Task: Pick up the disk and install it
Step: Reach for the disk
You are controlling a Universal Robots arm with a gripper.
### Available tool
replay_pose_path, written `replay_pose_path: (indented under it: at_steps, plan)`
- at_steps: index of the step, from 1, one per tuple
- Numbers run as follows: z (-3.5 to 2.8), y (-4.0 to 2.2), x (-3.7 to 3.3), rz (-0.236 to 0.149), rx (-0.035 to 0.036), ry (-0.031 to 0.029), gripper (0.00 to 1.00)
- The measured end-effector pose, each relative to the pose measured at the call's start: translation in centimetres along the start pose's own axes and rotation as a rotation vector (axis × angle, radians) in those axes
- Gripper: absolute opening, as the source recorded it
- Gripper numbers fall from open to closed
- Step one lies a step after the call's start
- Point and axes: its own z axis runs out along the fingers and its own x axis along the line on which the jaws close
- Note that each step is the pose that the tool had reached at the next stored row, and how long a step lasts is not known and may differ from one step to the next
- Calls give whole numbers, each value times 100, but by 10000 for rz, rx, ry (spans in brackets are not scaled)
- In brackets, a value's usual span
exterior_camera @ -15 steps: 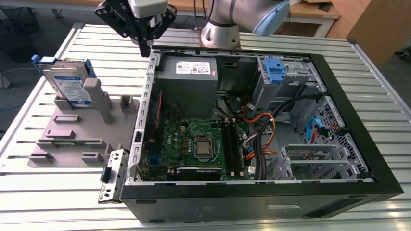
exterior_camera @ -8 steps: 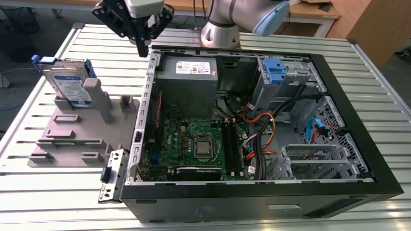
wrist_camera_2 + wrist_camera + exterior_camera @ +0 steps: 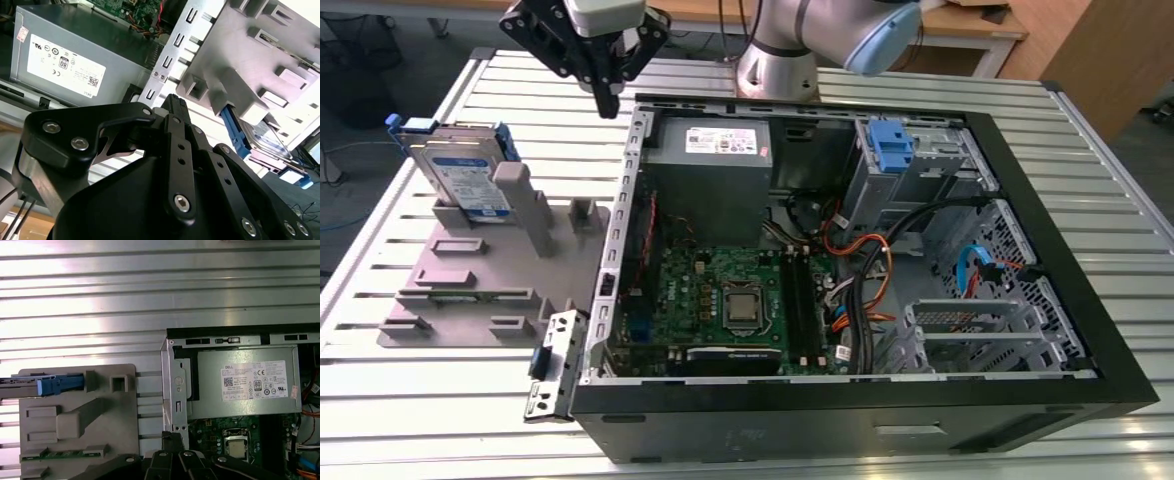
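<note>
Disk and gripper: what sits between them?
In the exterior view, just bare ribbed table between the gripper and the disk, which stands upright in a grey holder.

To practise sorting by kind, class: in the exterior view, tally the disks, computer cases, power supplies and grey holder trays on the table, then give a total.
Disk: 1
Computer case: 1
Power supply: 1
Grey holder tray: 1
Total: 4

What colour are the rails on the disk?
Blue, clearest on the disk in the exterior view.
</note>
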Motion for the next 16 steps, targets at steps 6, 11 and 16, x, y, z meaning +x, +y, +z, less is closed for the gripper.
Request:
replay_pose_path:
  at_steps: [6, 11, 16]
  plan:
    - [-1, -3, 47, -1, 0, -5, 11]
    - [-2, -4, 56, 0, 0, -5, 11]
    - [-1, -6, 83, 0, 0, -5, 11]
